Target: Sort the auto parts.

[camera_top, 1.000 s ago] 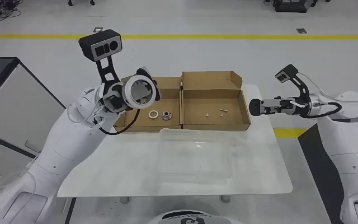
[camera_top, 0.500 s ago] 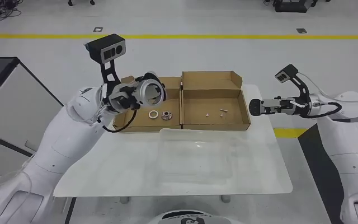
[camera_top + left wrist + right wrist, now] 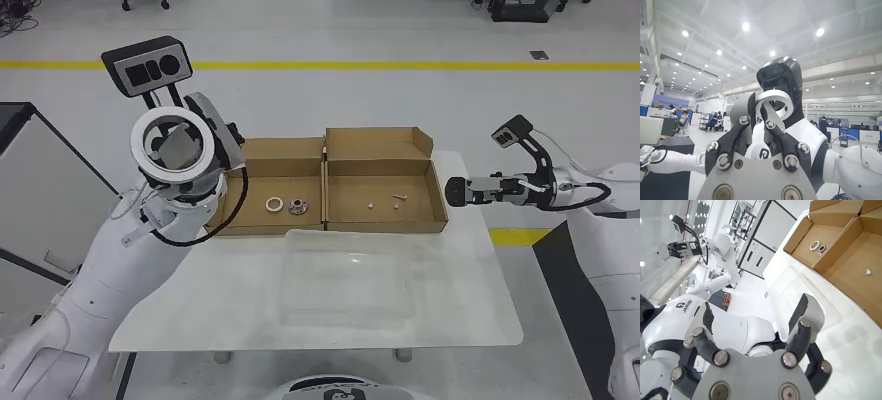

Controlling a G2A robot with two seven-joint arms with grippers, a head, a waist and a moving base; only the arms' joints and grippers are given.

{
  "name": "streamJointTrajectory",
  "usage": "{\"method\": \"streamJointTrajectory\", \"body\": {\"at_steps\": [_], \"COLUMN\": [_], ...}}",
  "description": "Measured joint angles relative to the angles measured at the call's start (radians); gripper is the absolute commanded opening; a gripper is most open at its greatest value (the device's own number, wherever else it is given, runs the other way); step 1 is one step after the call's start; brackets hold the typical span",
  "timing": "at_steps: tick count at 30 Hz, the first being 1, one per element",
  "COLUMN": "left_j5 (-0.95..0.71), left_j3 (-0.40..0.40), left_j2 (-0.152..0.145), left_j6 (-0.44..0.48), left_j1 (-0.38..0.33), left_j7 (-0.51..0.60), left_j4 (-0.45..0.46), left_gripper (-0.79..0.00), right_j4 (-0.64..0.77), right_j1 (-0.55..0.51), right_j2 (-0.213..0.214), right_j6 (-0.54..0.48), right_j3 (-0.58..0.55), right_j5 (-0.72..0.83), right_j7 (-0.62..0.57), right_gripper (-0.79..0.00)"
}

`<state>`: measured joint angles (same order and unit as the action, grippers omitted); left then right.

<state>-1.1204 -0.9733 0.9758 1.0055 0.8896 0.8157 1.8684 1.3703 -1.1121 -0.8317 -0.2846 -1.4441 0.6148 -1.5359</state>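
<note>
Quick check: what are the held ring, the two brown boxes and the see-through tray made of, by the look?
Ring: likely metal, perhaps aluminium; matte silver-grey, flat machined-looking faces.
Left box and right box: cardboard, plain matte brown, folded flaps.
Tray: clear plastic, glossy; the table shows through.

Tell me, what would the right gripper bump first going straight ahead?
Probably nothing nearby. The right gripper points across the table, seemingly toward the cardboard boxes, with the clear bin off to one side. It is well above the table, so it should pass over the box walls.
</note>
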Motion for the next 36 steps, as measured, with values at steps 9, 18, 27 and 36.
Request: {"method": "streamJointTrajectory", "body": {"at_steps": [9, 18, 27, 36], "left_j5": [-0.003, -0.003, 0.183, 0.531], "left_j3": [-0.002, -0.002, -0.060, -0.127], "left_j2": [0.002, 0.002, 0.000, 0.000], "left_j6": [-0.003, -0.003, -0.120, -0.307], "left_j1": [0.001, 0.001, 0.037, 0.084], "left_j7": [0.003, 0.003, -0.064, -0.174], "left_j4": [0.000, 0.000, -0.005, 0.000], "left_gripper": [-0.785, -0.785, -0.785, -0.785], "right_j4": [0.000, 0.000, 0.000, 0.000], "right_j1": [0.000, 0.000, 0.000, 0.000], "right_j2": [0.000, 0.000, 0.000, 0.000], "right_j6": [0.000, 0.000, 0.000, 0.000], "right_j3": [0.000, 0.000, 0.000, 0.000], "right_j5": [0.000, 0.000, 0.000, 0.000], "right_j7": [0.000, 0.000, 0.000, 0.000], "right_gripper": [0.000, 0.000, 0.000, 0.000]}}
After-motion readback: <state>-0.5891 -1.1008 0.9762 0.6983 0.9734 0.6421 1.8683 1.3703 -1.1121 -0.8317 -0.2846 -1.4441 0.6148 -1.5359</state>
